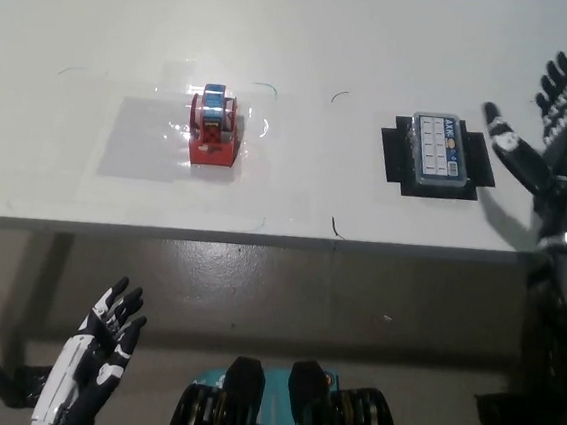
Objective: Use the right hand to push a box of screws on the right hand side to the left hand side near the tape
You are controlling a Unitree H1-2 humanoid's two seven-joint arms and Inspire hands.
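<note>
Much bare table [311,34] between tape [213,125] and box of screws [436,153]

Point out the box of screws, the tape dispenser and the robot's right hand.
box of screws [436,152]: head view, middle of its clear lid.
tape dispenser [213,133]: head view, middle of its red body.
right hand [543,147]: head view, the black palm, fingers spread.

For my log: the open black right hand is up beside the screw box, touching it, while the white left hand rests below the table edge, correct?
Not quite. The head view shows the right hand clear of the box, not touching. The left hand is as described.
</note>
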